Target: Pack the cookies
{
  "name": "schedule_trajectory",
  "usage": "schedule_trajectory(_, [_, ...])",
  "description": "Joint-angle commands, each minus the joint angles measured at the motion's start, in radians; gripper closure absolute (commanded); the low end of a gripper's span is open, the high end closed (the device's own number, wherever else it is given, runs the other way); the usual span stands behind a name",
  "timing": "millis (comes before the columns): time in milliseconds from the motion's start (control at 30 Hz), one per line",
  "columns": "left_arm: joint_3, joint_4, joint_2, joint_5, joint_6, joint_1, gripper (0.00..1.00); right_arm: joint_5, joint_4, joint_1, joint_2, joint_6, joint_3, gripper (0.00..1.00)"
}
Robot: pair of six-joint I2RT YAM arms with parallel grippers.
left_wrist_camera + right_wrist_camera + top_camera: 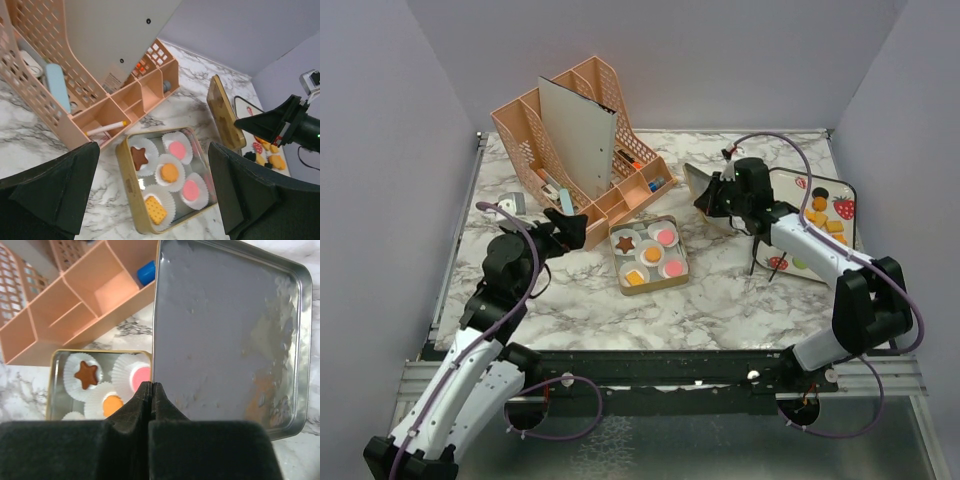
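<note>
Left wrist: cookies [170,172] star, round, square

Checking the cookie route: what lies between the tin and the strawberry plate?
The lid, held on edge in the right gripper, is between the tin and the plate; the left wrist view shows it clearest.

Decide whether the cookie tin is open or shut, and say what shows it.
Open. The lid is off, pinched by the right gripper, and the cookies lie uncovered in the tin.
</note>
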Motion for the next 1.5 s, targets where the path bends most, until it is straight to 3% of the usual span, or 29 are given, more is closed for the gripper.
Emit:
schedule_trajectory(0, [0.001,0.105,0.085,0.103,-0.187,0.004,0.01,-0.108,0.157,0.003,-0.065,0.054,-0.060,1.00])
schedule_trajectory(267, [0.023,0.210,0.254,0.195,-0.332,0.002,0.01,-0.215,0.295,0.007,-0.129,0.118,-0.144,1.00])
schedule_trajectory(500, [0.067,0.298,0.414,0.233,-0.425,-0.024,0.01,-0.219,0.348,0.022,-0.169,0.115,-0.200,1.00])
schedule_trajectory(900, [0.224,0.381,0.675,0.153,-0.410,-0.149,0.02,-0.208,0.441,0.087,-0.202,0.079,-0.291,1.00])
schedule_trajectory(1467, [0.406,0.376,0.955,0.130,-0.370,-0.195,0.19,-0.123,0.470,0.192,-0.185,-0.059,-0.299,1.00])
